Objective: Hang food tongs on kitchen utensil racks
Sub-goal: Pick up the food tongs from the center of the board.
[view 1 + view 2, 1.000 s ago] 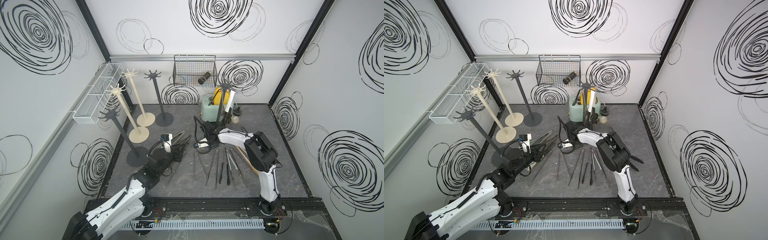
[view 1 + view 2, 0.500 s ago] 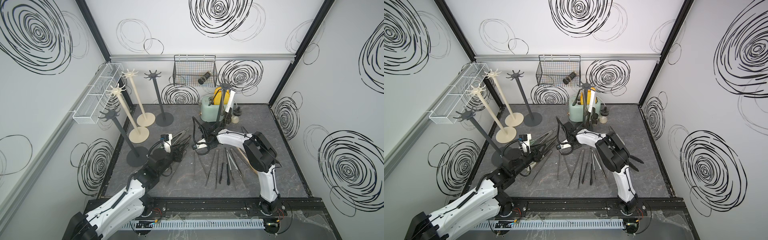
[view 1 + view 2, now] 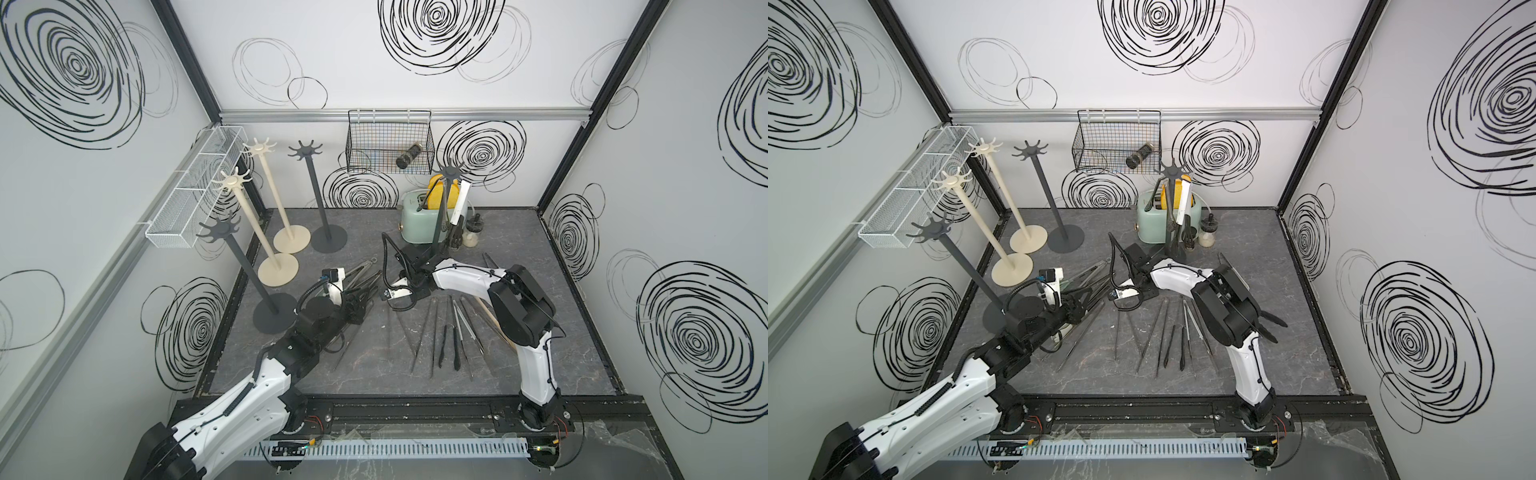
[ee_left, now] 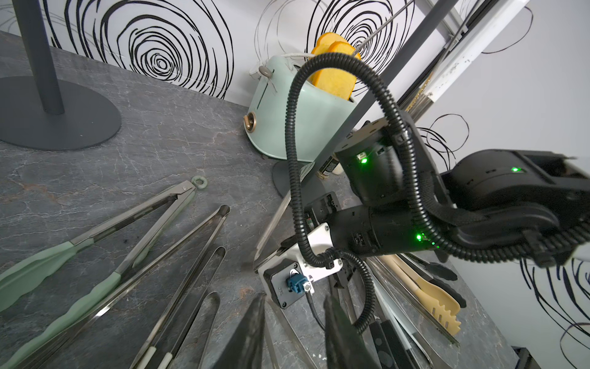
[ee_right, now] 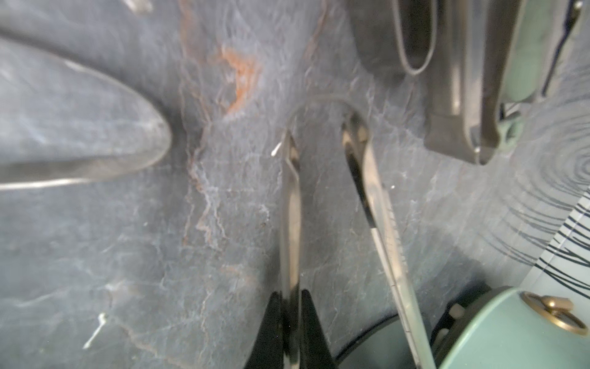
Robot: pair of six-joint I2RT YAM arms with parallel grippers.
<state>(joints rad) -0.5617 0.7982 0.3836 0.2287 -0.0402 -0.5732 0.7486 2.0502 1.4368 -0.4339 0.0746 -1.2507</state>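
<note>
Dark, stone-patterned table [image 3: 374, 374] inside the swirl-papered booth carries everything you need. Your right hand [image 5: 291, 297] sits low over it, its fingers [image 5: 269, 322] pinched tight on one arm of the steel tongs [image 5: 291, 204]. The second arm splays free beside it. The pair is down at the table, between the heap of tongs [image 3: 365, 276] and the mint toaster [image 3: 417, 216].

Holding a single arm lets the tongs pivot, so lift slowly and straight up, and let the free arm settle before you travel. What looks like a thin wire loop closes the far end, though the wrist view is too blurred to be sure. If it is one, that is the part to lay over a prong.

I would pick the dark grey rack [image 3: 448, 171] just behind your right arm. It is near and already bears utensils, so choose a bare prong. Your left hand [image 4: 294, 300] hovers over the heap, fingers partly apart, gripping nothing I can make out. Leave it there, clear of the lift.
</note>
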